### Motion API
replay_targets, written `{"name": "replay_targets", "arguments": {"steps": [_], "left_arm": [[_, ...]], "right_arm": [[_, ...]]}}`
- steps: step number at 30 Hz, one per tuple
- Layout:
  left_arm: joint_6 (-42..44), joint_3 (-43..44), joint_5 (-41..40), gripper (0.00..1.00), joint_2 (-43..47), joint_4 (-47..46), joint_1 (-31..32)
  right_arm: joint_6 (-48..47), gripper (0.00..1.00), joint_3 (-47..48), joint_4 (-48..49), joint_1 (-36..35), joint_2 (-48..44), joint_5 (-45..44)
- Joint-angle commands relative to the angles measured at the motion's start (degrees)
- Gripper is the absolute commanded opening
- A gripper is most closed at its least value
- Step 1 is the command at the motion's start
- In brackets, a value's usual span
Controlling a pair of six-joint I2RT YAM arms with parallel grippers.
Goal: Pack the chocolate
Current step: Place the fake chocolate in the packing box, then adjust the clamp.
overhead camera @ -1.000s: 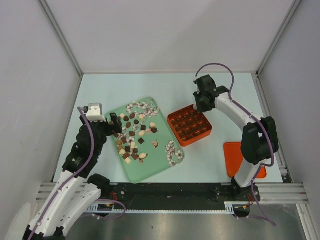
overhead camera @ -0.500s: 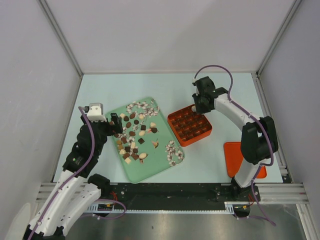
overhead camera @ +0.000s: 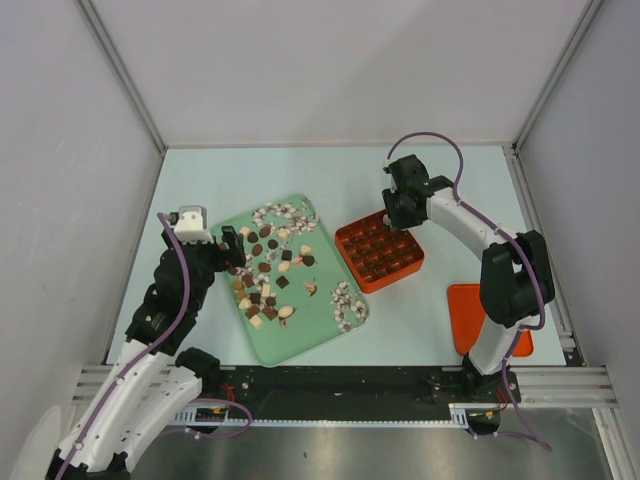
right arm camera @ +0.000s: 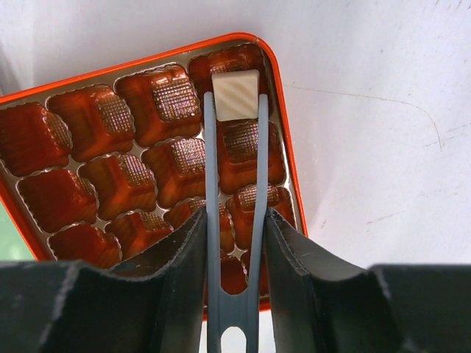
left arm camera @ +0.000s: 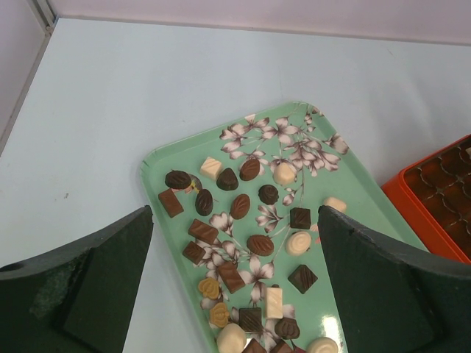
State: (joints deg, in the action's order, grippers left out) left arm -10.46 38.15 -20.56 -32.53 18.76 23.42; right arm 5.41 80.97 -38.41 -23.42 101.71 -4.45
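Many small chocolates [overhead camera: 262,268], dark, light brown and cream, lie on a green flowered tray [overhead camera: 300,330]. My left gripper [overhead camera: 232,250] hangs open and empty over the tray's left part. In the left wrist view the pieces [left arm camera: 260,245] lie between its jaws [left arm camera: 234,212]. My right gripper [overhead camera: 400,205] is at the far corner of the orange box [overhead camera: 379,251]. It is shut on grey tweezers [right arm camera: 208,184]. The tweezer tips pinch a cream square chocolate [right arm camera: 235,94] over a corner cell of the box [right arm camera: 110,169]. The cells in view look empty.
An orange lid [overhead camera: 475,315] lies flat on the table at the right, beside the right arm's base. The box's edge shows at the right of the left wrist view [left arm camera: 441,191]. White walls close the table on three sides.
My right gripper has come down slightly, over the box's far corner. The left arm has not moved.
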Motion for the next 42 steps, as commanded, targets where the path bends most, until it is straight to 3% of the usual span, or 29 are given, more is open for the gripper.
{"name": "replay_targets", "arguments": {"steps": [1,9,18,30,42], "left_arm": [[1.1,-0.1,0.6,0.98,0.2,-0.7,-0.4],[1.0,-0.2,0.7,0.98,0.4,-0.6,-0.3],[1.1,-0.2,0.6,0.98,0.5,-0.5,-0.4],[0.9,-0.3,0.3,0.98,0.6,-0.5,-0.4],[0.8,-0.4,-1.0,0.98,0.4,-0.5,-0.3]], "right_arm": [[0.1,0.40,0.0,1.4,-0.1,-0.1,-0.3],[0.0,0.43,-0.2,1.2,0.0,-1.1,-0.5],[-0.1,0.33,-0.2,0.5,-3.0,-6.6,-1.1],[2.5,0.32,-0.2,1.1,-19.7,-11.5,-2.9],[9.3,0.33,-0.2,7.5,-32.8,-2.3,0.9]]}}
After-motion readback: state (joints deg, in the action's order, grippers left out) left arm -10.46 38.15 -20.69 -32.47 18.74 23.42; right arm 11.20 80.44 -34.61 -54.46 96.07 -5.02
